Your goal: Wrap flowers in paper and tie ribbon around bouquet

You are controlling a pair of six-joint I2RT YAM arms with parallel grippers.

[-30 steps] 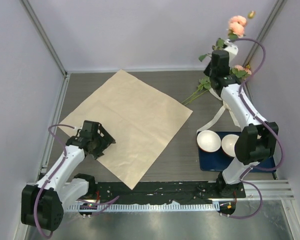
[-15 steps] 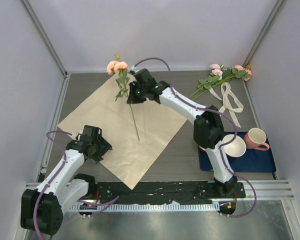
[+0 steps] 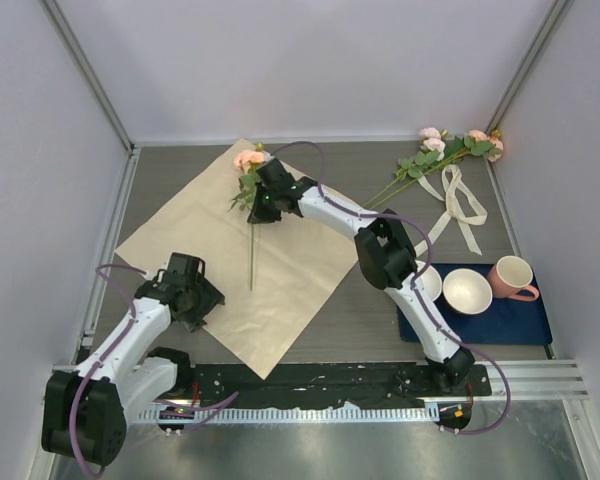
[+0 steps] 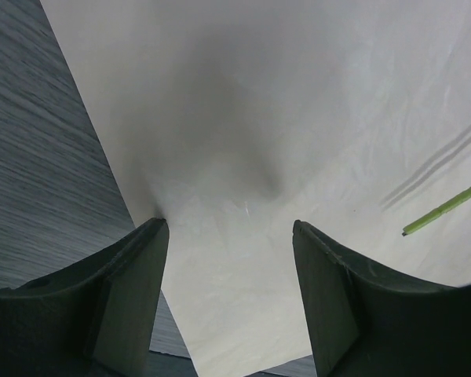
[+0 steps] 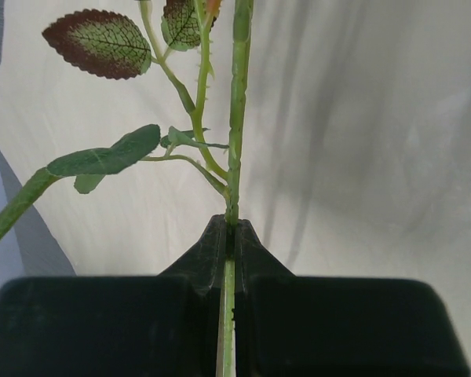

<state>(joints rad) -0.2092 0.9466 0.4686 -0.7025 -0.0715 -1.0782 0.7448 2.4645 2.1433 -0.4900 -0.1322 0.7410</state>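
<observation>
Flower stem [image 5: 235,118] — tight in the closed right tool [image 5: 229,236], over the paper [image 3: 300,250]; left tool [image 4: 226,228] agape — nothing between

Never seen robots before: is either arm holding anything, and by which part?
Right gripper pinches one flower by its stem, near the leaves; left gripper holds nothing.

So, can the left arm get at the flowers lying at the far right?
Probably not: those flowers lie in the far right corner, the left gripper hangs over the paper's near left edge, and the right arm stretches across between.
</observation>
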